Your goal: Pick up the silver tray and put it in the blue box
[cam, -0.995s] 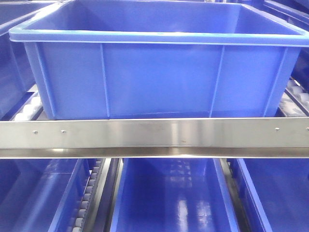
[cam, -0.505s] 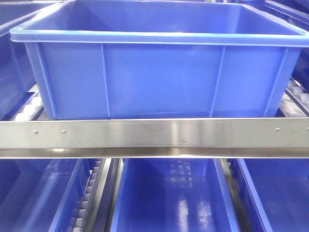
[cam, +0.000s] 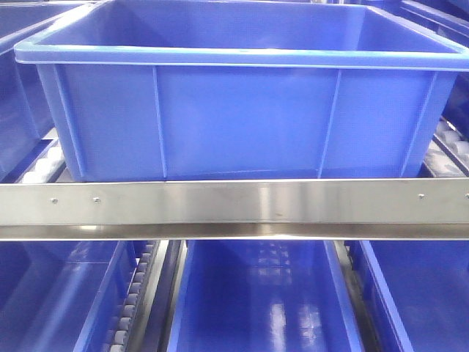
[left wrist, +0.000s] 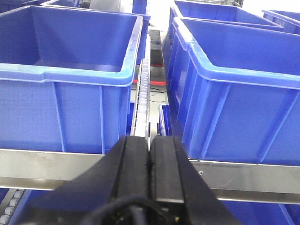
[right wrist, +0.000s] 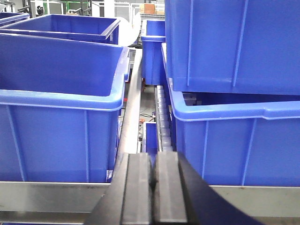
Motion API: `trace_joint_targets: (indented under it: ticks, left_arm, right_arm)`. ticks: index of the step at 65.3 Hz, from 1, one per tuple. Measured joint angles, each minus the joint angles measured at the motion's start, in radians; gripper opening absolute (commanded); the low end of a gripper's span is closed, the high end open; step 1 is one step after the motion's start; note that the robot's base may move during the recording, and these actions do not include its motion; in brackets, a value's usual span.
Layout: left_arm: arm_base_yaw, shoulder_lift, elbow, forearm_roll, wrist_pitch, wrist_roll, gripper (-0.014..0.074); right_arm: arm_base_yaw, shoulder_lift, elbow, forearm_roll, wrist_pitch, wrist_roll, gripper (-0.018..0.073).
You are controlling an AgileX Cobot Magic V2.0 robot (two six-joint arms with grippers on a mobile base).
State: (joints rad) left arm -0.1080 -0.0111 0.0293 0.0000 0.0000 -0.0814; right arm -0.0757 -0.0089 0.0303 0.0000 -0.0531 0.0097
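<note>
Blue box (cam: 234, 103): positioned directly behind the steel rail (cam: 234, 209), which runs horizontally across the front view. The box's lower edge sits just above and behind the rail's top edge. Its thick rim is level, its front wall carries vertical ribs, and the part of the interior that shows holds nothing; the floor is hidden by the front wall.

Silver tray: not visible in any view; its location cannot be determined.

Lower-tier blue crates (cam: 264, 301): located below the steel rail, three side by side, open tops facing up. A roller track (cam: 132, 304) runs between the left and centre crates.

Left gripper (left wrist: 149, 157): fingers pressed flat together with no gap and nothing between them. It sits in front of the steel rail (left wrist: 243, 173), aligned with the gap between two upper-tier blue crates (left wrist: 70, 84), where a white roller track (left wrist: 142, 101) runs away from the rail.

Right gripper (right wrist: 152, 187): fingers nearly together, a thin dark slit between them, holding nothing. It sits in front of the steel rail (right wrist: 47, 194), aligned with the gap between blue crates; on the right side of that gap two crates are stacked (right wrist: 234, 47).
</note>
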Motion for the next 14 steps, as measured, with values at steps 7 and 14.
trace_joint_targets:
  ticks: [7,14]
  left_arm:
    - [0.000,0.000,0.000,0.000,0.000,0.000,-0.0104]
    - [0.000,0.000,0.000,0.000,0.000,0.000,-0.0104]
  right_arm:
    - [0.000,0.000,0.000,0.000,0.000,0.000,0.0049]
    - [0.000,0.000,0.000,0.000,0.000,0.000,0.0049]
